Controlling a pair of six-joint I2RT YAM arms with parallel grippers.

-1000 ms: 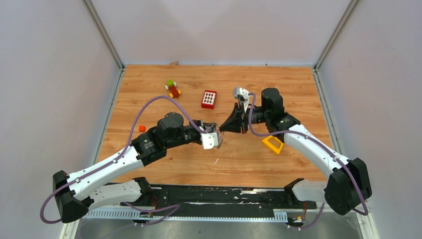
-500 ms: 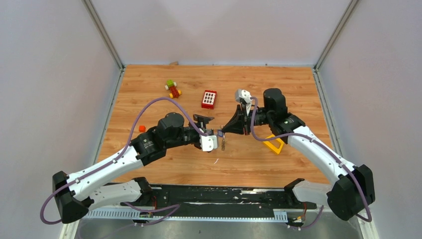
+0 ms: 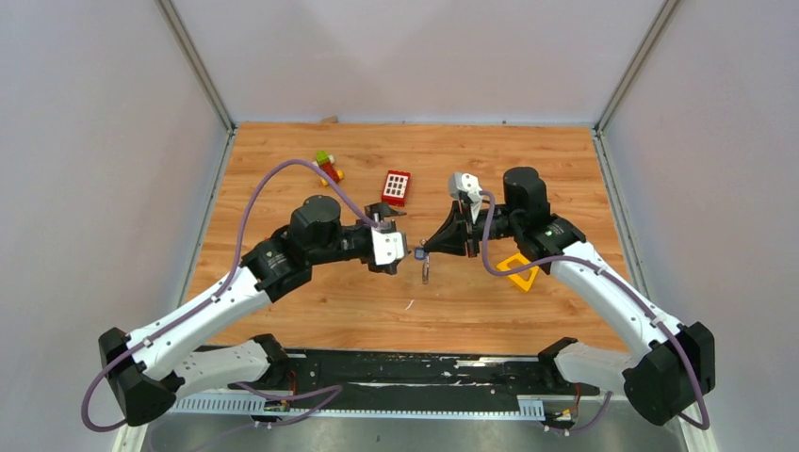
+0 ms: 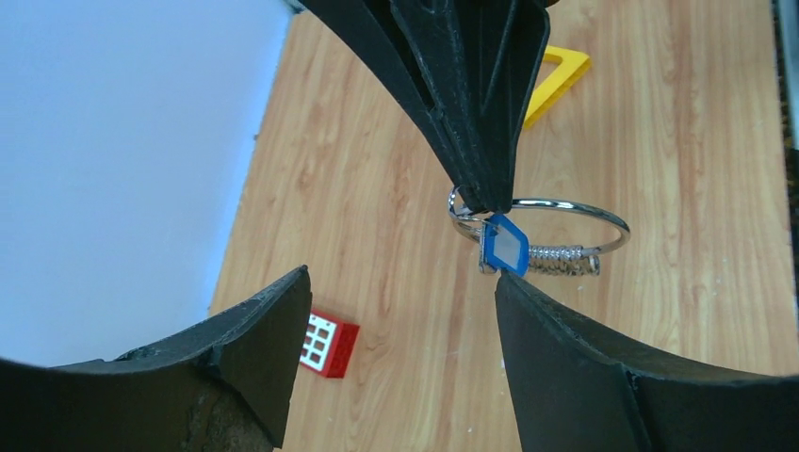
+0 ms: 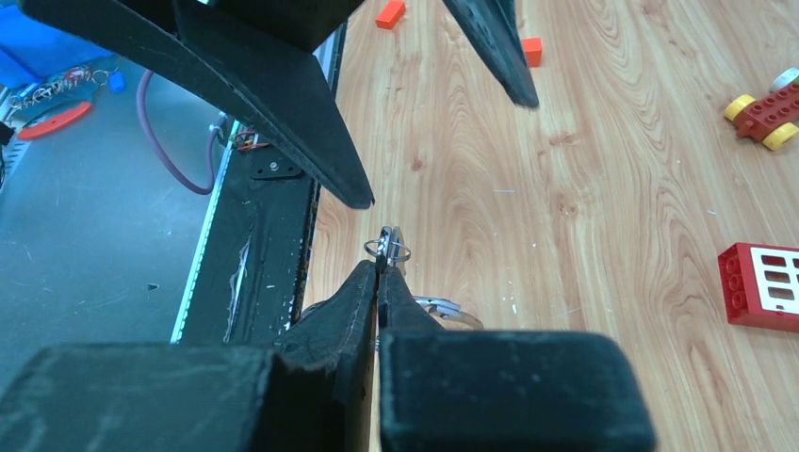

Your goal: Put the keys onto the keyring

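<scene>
Right hand (image 3: 420,250) pinching keyring (image 4: 565,201), maybe 2 keys (image 4: 504,247) overlapping

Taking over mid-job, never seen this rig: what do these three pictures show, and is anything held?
Two robot arms are bolted at the near edge of a wooden table. One picture looks down from above; the other two come from cameras on each wrist. The right arm holds a keyring in shut jaws, a blue-tagged key hanging at it. The left arm has open, empty jaws. On the table lie a red brick, a yellow triangle and a toy car.
</scene>
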